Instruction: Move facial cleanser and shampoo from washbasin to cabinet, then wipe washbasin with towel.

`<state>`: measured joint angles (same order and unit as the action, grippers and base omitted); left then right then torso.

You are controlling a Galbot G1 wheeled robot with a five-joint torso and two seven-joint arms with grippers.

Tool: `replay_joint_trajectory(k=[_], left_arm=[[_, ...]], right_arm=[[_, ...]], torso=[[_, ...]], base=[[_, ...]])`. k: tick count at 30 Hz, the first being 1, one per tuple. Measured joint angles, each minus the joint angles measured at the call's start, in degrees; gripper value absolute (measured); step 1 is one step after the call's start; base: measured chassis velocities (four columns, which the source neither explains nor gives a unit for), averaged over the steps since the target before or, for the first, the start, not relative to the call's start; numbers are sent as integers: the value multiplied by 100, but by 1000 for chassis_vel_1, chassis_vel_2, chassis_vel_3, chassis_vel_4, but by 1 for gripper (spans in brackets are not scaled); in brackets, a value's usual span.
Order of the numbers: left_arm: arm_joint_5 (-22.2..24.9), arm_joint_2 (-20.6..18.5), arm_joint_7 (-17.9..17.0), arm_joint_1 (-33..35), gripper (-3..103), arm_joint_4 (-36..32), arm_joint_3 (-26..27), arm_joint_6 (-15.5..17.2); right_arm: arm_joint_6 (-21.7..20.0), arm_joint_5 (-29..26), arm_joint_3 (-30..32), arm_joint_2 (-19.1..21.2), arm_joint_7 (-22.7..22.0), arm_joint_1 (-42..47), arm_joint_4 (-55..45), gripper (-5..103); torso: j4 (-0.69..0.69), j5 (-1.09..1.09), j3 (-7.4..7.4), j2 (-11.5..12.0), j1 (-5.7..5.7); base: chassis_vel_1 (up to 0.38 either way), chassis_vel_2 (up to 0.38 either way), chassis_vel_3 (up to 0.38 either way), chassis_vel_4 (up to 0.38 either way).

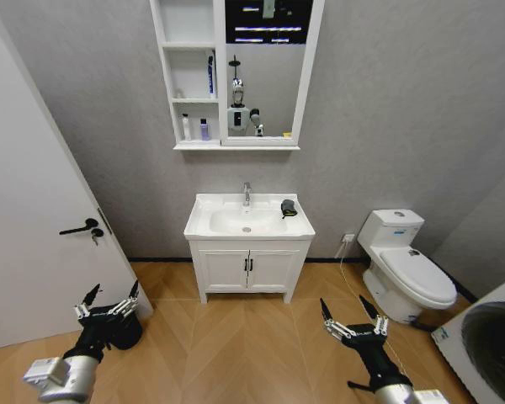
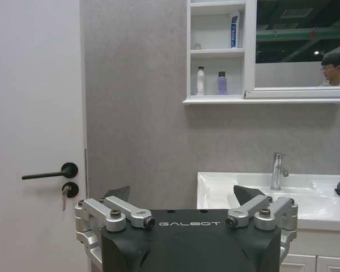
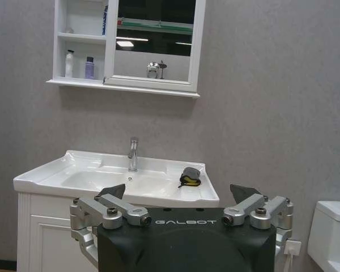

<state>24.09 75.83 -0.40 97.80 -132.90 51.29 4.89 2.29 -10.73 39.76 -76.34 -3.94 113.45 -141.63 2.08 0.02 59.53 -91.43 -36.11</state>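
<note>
1. Both hands, left hand (image 1: pixel 109 301) and right hand (image 1: pixel 352 316), are hanging wide open, gripping nothing, each showing "GALBOT" lettering.
2. Towel (image 1: pixel 289 207) is lying on the washbasin (image 1: pixel 204 225) rim.
3. Bottles are standing in the cabinet (image 1: pixel 167 76), labels unreadable.

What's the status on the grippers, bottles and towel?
Left gripper and right gripper open, low, short of the washbasin. Bottles on the cabinet bottom shelf. Towel on the basin's right rim. Path clear.
</note>
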Motion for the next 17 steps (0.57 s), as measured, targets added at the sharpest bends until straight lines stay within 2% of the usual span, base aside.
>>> replay_joint_trajectory(k=[17], left_arm=[[-1, 0, 1, -1, 100, 0, 0, 0]], right_arm=[[1, 0, 1, 1, 0, -1, 0, 100]], torso=[[2, -3, 1, 4, -4]], base=[[-30, 19, 25, -26]])
